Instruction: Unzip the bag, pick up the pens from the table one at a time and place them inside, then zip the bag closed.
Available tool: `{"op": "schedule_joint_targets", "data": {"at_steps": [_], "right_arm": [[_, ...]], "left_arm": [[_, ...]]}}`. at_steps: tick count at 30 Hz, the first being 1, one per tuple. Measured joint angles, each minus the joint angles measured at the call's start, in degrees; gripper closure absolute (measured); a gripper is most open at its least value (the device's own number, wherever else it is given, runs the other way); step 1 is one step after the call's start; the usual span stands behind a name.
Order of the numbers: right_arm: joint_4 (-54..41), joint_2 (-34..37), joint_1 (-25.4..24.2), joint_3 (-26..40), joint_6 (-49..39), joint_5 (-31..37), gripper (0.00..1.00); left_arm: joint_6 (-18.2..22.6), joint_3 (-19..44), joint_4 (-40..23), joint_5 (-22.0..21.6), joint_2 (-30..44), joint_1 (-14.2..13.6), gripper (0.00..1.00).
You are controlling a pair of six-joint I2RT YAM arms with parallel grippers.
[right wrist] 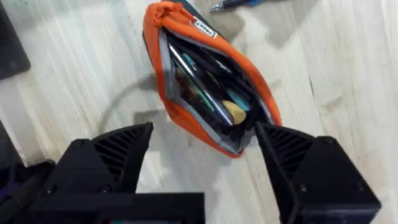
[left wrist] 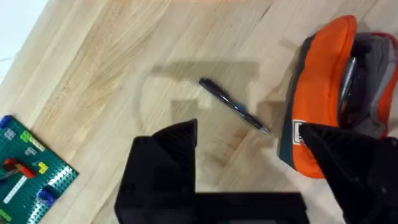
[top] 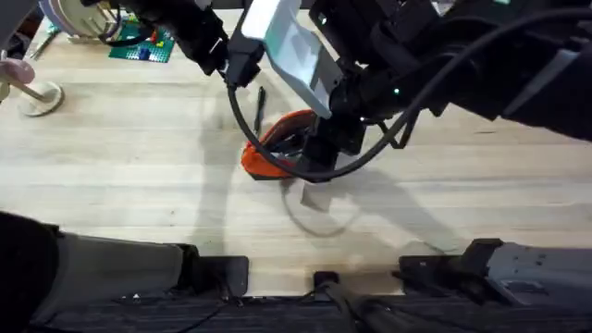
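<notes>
- Where the plank table [top: 139, 166] runs pale and grained, one orange bag [right wrist: 205, 81] lies mid-table, unzipped, soft oval mouth gaping — slim pens inside, count unclear.
- Right gripper [right wrist: 202, 155] released, fingers spread just above the bag's near end.
- Left gripper [left wrist: 249, 155] likewise unclenched, hovering over wood.
- Beyond: one dark slim pen [left wrist: 233, 104] lies loose beside the bag — bare wood around it.
</notes>
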Motion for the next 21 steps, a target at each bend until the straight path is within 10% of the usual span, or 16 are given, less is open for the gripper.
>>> {"op": "schedule_joint_targets", "data": {"at_steps": [8,21], "right_arm": [[-0.02,0.02,0.0,0.0,0.0,-0.01,0.004],[-0.02,0.02,0.0,0.0,0.0,-0.02,0.004]], "left_arm": [[-3.87,0.0,2.37,2.57,0.0,0.04,0.007],[-24.06,0.02,7.91,-0.6,7.76,0.04,0.008]]}}
